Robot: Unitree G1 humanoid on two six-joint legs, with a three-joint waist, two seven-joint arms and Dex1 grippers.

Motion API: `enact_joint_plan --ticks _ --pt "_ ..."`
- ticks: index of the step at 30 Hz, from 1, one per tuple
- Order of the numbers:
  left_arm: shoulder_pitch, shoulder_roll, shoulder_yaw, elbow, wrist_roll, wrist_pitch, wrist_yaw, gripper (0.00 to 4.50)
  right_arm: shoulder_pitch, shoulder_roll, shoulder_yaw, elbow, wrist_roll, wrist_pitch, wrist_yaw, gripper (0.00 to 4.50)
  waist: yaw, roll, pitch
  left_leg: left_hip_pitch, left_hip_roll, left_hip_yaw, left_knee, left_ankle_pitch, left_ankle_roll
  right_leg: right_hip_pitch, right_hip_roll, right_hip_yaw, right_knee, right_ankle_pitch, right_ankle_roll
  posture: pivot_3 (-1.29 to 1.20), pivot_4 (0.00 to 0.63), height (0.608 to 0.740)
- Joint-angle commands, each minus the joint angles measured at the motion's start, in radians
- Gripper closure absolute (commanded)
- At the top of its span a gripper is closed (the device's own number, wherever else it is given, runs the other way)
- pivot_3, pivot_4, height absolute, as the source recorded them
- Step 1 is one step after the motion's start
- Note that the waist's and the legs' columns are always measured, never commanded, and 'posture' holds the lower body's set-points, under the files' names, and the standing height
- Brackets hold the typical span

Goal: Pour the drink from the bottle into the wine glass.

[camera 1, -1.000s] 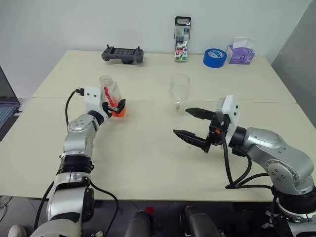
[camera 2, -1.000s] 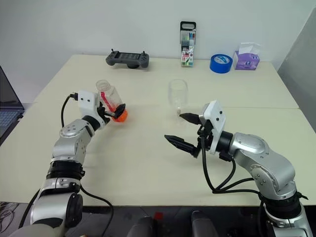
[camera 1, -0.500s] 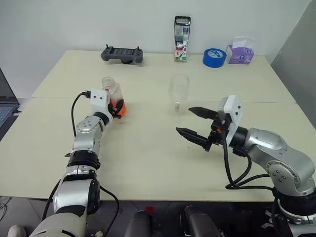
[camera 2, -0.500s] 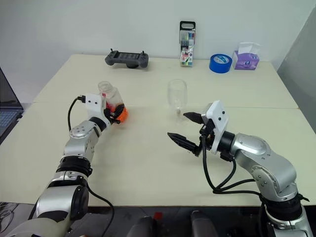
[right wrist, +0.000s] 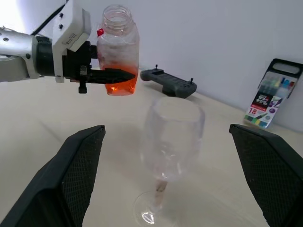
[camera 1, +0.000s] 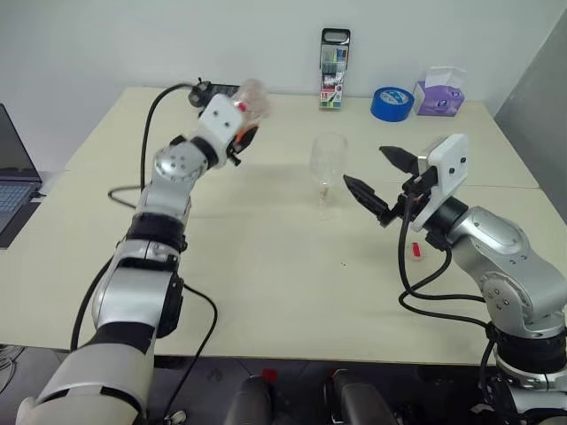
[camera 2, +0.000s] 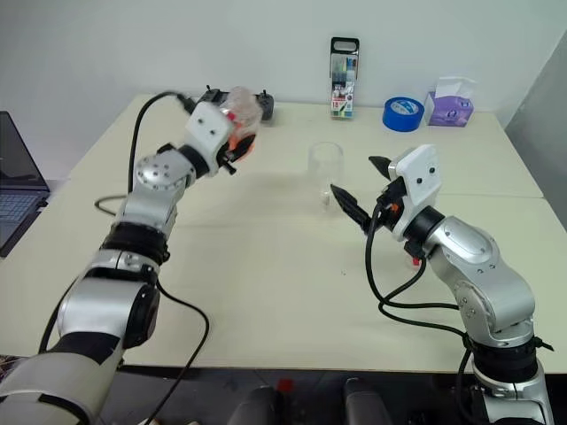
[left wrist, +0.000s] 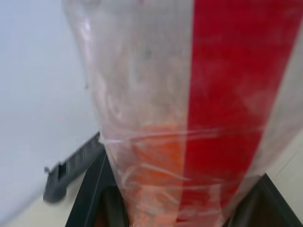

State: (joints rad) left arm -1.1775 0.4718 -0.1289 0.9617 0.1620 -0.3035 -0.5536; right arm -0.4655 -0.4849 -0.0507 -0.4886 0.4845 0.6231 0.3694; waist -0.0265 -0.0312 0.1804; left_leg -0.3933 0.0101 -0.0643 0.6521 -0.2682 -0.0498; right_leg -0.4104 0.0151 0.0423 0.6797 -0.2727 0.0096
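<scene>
The left pincer (right wrist: 102, 74) is clamped across the lower body of the bottle (right wrist: 118, 49), holding it upright in the air above the tabletop (camera 1: 266, 266), off to the robot's left of the wine glass (camera 1: 328, 173) and well apart from it. The bottle's mouth is open, with no cap on it, and the drink (right wrist: 120, 85) fills only its bottom part, so the load looks light. Its thin plastic walls look soft and would likely buckle under a hard squeeze; the low hold, around the liquid, seems a fair place to grip, and it leaves the neck free for tipping. The wine glass stands empty on its round foot near the middle of the tabletop. It looks fragile and top-heavy, easy to tip by a knock on the bowl, and would best be steadied at the stem or foot. The right pincer (camera 1: 376, 181) stands spread wide and empty just beside the glass on the robot's right, its fingers pointing towards the bowl without touching it.
</scene>
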Motion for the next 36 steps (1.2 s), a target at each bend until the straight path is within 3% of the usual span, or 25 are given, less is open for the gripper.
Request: enact_joint_plan --ticks 1,13,36 --pt "-0.099 0.006 -0.049 0.053 0.065 -0.103 -0.017 2.75 -0.026 0.016 -0.035 0.021 -0.030 -0.071 -0.006 0.00 0.000 0.000 0.000 -0.001 0.000 0.000 0.000 0.000 0.000 0.000 0.000 0.000 0.000 0.000 0.000 0.00 0.150 0.740" --pt "-0.307 0.015 -0.152 0.259 0.237 -0.206 0.064 2.75 -0.010 0.037 -0.034 0.001 -0.044 -0.091 -0.016 0.00 -0.004 0.000 0.000 -0.007 0.000 0.000 0.001 0.000 0.000 -0.008 0.000 0.000 0.003 0.000 0.000 0.00 0.150 0.740" --pt "-0.406 -0.046 -0.356 0.323 0.517 -0.220 0.334 2.75 0.031 0.058 -0.027 -0.054 -0.046 -0.066 -0.056 0.00 -0.004 0.000 0.000 -0.007 -0.001 0.000 0.011 0.000 0.001 -0.010 0.001 0.001 0.016 -0.001 0.001 0.00 0.150 0.740"
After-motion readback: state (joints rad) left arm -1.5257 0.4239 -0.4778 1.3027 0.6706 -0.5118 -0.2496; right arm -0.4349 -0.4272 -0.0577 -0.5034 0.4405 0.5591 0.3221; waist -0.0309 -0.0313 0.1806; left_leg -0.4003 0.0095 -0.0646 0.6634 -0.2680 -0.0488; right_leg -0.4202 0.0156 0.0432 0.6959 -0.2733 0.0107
